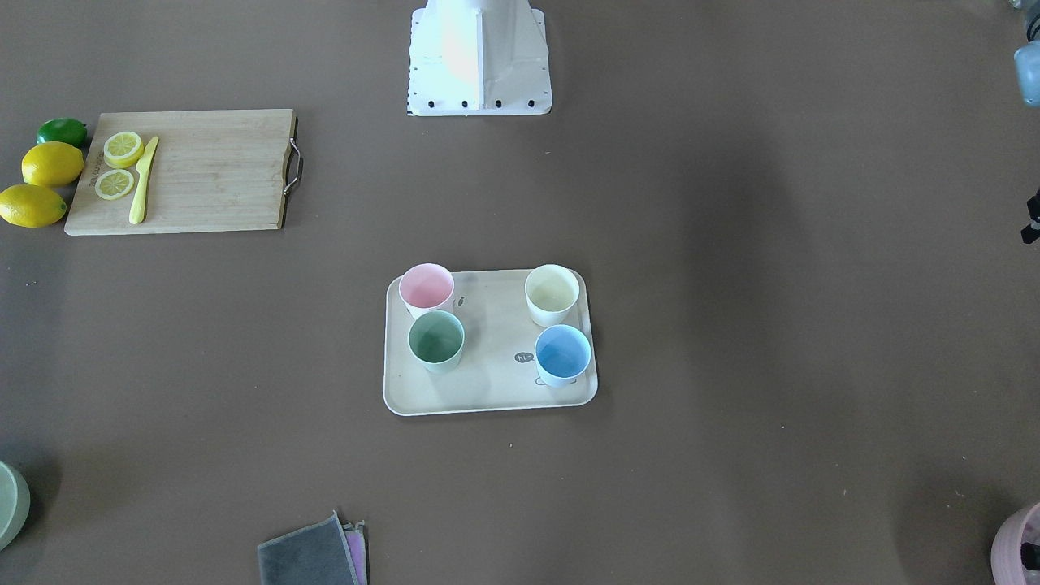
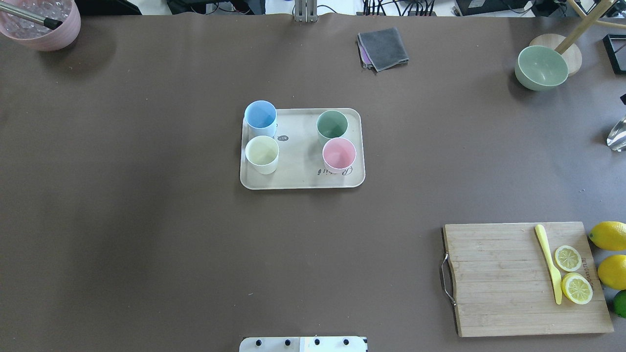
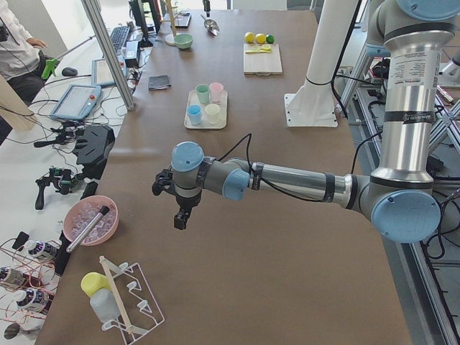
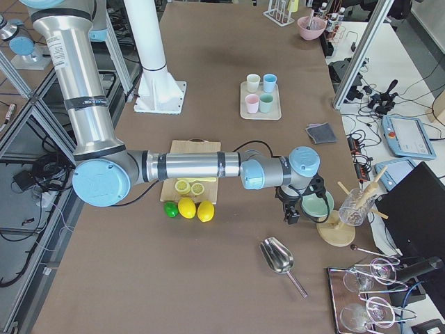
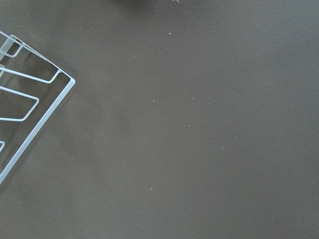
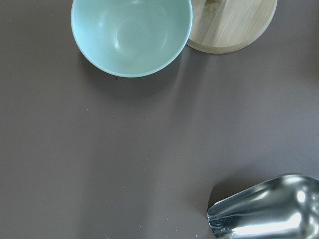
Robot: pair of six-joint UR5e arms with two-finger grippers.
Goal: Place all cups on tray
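All four cups stand upright on the tray (image 2: 301, 168), which lies mid-tabletop (image 2: 146, 220). The blue cup (image 2: 260, 118) and cream cup (image 2: 262, 154) sit just beside each other at one end. The green cup (image 2: 332, 125) and pink cup (image 2: 339, 154) are paired at the other end.

My left fingers (image 3: 180, 220) hang over bare tabletop near a wire rack (image 5: 30, 114), well apart from the tray. My right fingers (image 4: 293, 215) hover by a pale-green bowl (image 6: 131, 35) and a metal scoop (image 6: 269, 211). I cannot tell whether either pair is spread or pressed together.
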